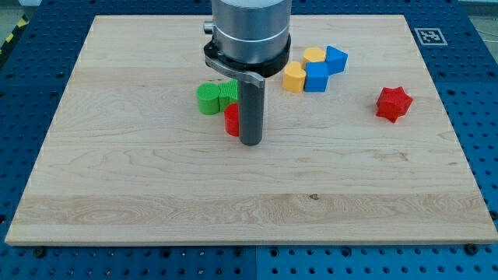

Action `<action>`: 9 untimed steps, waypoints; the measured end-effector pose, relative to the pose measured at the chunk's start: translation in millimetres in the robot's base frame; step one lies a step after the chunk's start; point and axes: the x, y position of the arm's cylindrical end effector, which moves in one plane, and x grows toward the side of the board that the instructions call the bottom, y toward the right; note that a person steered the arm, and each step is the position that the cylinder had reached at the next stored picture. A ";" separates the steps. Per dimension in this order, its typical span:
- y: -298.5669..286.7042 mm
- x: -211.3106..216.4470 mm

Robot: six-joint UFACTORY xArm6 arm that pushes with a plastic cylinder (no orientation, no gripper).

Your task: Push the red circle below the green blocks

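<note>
Board: wooden table top (156, 194), pale, set on a blue perforated base (475, 93).
Tool: no pincer fitted, so nothing is clenched or grasped; the arm ends in a dark rod standing upright.
My tip: (250, 143) resting on the board, just right of centre-left, touching or nearly touching the red circle on that block's right side.
Red circle: (231, 120) partly hidden behind the rod; only its left portion shows. It lies directly left of my tip and just near-right of the green pair.
Green blocks: green round block (208, 99) and a second green block (229, 93), shape unclear, side by side; the red circle touches or almost touches their near edge.
Key relation: the red circle lies left of my tip; the spot below the greens lies left of it again, so a leftward push looks called for.
Bystanders: yellow heart (293, 78), yellow block (313, 55), blue cube (317, 77), blue block (336, 58), clustered near the back, just right of the arm; red star (393, 103) alone, well apart at right.
</note>
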 end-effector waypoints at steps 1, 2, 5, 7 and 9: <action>10.3 0.3; 48.4 4.4; -12.3 -9.5; -39.1 -9.5; -19.1 -1.3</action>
